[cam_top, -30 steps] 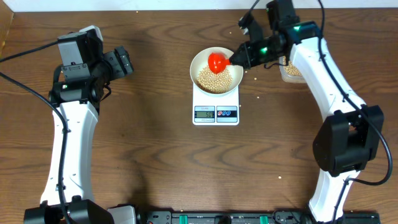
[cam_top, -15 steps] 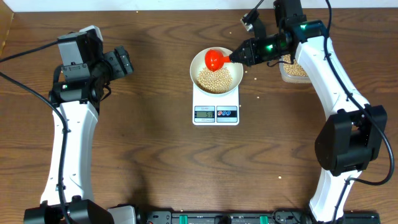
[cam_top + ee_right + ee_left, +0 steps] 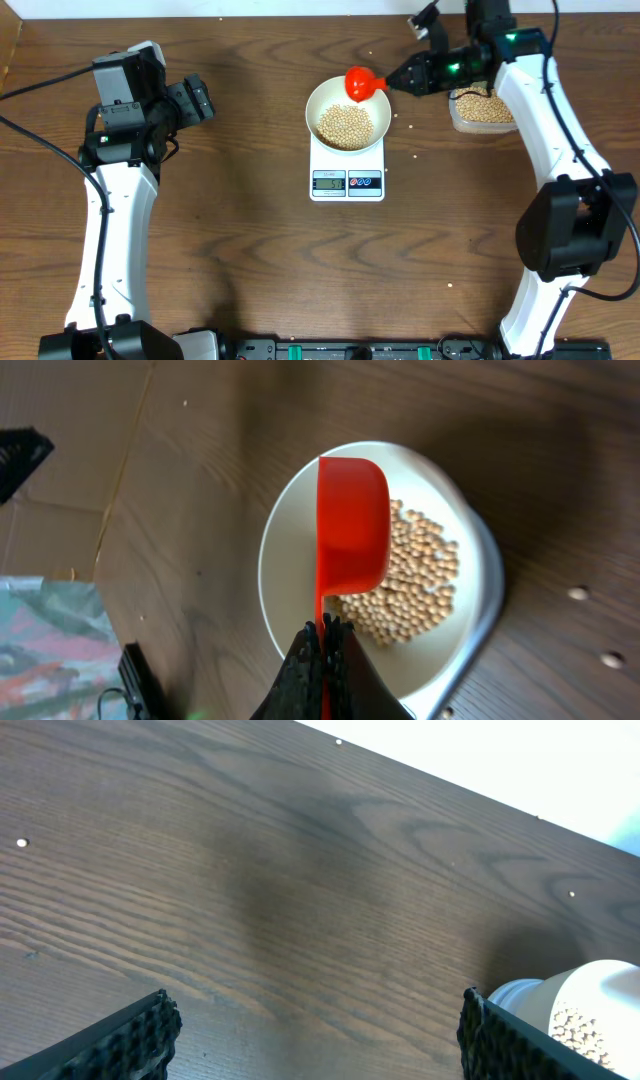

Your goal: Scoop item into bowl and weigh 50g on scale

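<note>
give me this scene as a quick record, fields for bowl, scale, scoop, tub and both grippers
bowl: white, on the scale, part filled with beans
scale: on the table, display too small to read
scoop: red, over the far rim of the bowl
right gripper: shut on the scoop's handle
left gripper: open, holding nothing, well left of the scale
tub: clear, beans inside, right of the bowl
stray beans: a few on the table

Robotics lab, by two cabled arms [image 3: 112, 215] at a wooden table [image 3: 250, 260].
</note>
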